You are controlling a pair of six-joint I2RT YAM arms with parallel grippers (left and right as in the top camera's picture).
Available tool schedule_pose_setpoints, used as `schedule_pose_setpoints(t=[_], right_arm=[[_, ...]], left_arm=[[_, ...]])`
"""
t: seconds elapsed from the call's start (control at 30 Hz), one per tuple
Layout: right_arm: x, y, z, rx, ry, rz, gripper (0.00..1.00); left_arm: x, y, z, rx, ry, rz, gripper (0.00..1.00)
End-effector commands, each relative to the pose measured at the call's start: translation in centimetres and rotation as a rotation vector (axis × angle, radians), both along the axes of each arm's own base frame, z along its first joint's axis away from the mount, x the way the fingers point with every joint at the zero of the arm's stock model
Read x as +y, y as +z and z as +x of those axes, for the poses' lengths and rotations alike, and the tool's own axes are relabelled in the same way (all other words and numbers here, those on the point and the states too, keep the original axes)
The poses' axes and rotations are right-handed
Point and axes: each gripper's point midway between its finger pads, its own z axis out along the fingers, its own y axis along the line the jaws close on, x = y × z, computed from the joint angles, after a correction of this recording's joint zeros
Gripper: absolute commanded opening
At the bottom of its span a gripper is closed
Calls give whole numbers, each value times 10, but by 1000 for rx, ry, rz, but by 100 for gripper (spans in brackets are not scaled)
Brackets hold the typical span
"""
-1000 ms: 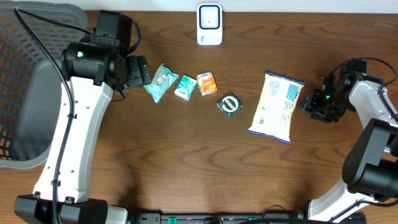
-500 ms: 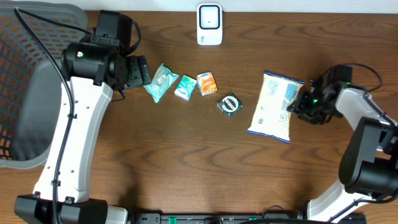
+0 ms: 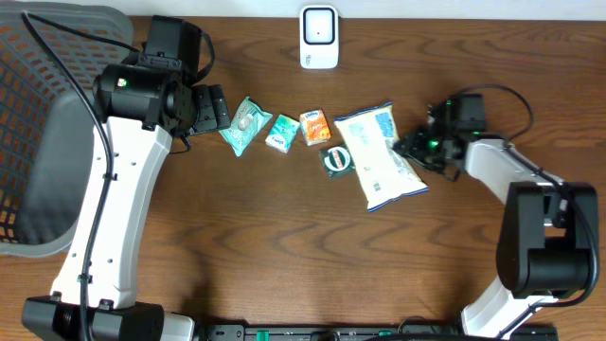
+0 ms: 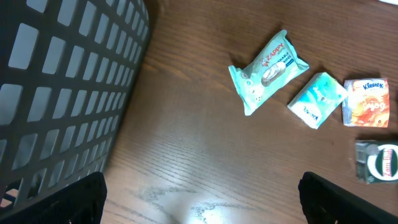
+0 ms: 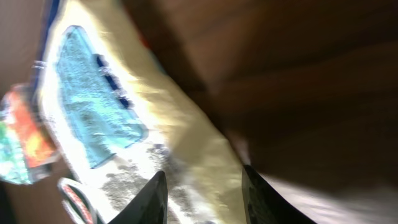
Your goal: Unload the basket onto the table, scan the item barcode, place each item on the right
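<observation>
The item is a white and blue snack bag (image 3: 379, 156), lying askew at centre right, with one corner over a square green packet (image 3: 334, 161). My right gripper (image 3: 417, 150) is at the bag's right edge. In the right wrist view the bag (image 5: 124, 124) fills the space between the two fingers of the right gripper (image 5: 204, 199), which are still part open at its edge. The white barcode scanner (image 3: 319, 38) stands at the back centre. My left gripper (image 3: 213, 107) hovers at the left, and its wrist view shows the left gripper (image 4: 202, 199) wide open over bare wood.
A teal wipes packet (image 3: 244, 125), a small teal tissue pack (image 3: 281, 132) and an orange tissue pack (image 3: 314, 127) lie in a row left of the bag. A dark mesh basket (image 3: 38, 114) fills the far left.
My right gripper has swung left with the snack bag, which has moved toward the centre, turned, and now overlaps the green packet. The jaws have narrowed. The left arm is unchanged.
</observation>
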Motion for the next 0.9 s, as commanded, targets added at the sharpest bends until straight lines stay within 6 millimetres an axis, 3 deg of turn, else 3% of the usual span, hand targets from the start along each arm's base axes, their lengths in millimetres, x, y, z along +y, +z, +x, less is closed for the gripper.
schedule_pose_setpoints(t=[0.0, 0.17, 0.33, 0.53, 0.7, 0.87], right_arm=[[28, 7, -1, 16, -20, 63, 33], [43, 13, 5, -28, 17, 60, 30], [27, 23, 9, -32, 47, 18, 36], [3, 43, 7, -18, 176, -128, 54], [5, 49, 7, -61, 283, -172, 74], [10, 46, 16, -126, 300, -181, 86]], left_arm=[[3, 0, -1, 1, 14, 8, 98], [3, 0, -1, 1, 14, 8, 98], [3, 0, -1, 1, 14, 8, 98], [3, 0, -1, 1, 14, 8, 98], [3, 0, -1, 1, 14, 8, 98], [3, 0, -1, 1, 14, 8, 98]])
